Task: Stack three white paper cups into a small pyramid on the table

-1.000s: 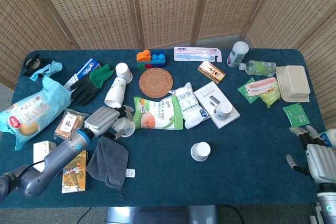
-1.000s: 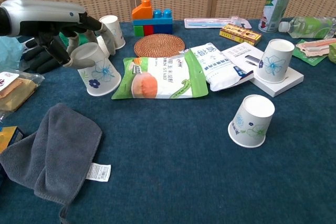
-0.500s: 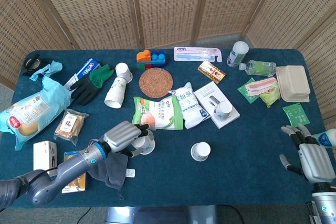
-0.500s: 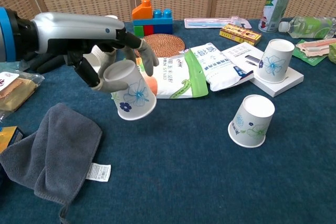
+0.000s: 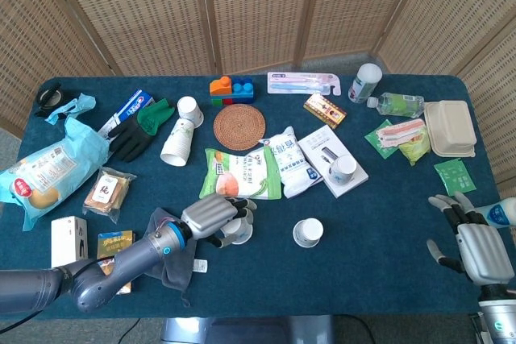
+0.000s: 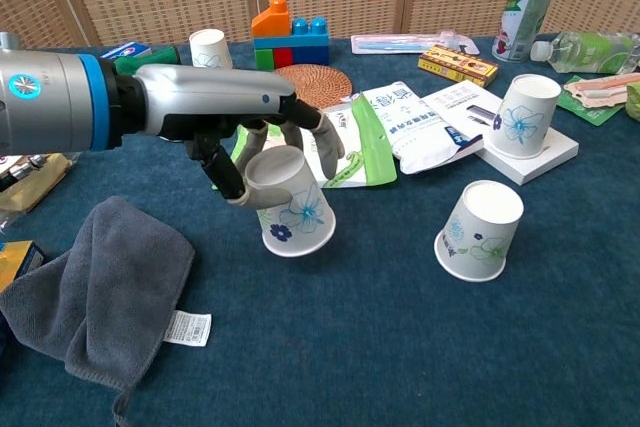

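paper cups: four singles, namely the held cup (image 6: pixel 290 209) and three upside-down cups, plus one lying cup stack (image 5: pixel 179 138) that I honestly can't count through
hands: two, left hand (image 5: pixel 211 217) and right hand (image 5: pixel 476 243)
gloves: two, black glove (image 5: pixel 129 141) and green glove (image 5: pixel 155 114)
soft food bags mid-table: two, green bag (image 5: pixel 242 173) and white bag (image 5: pixel 289 163)
woven coaster (image 5: pixel 239 126): one
grey cloth (image 6: pixel 100 287): one
toothbrush pack (image 5: pixel 303 82): one
water bottle (image 5: pixel 397 104): one
clamshell box (image 5: pixel 448 128): one
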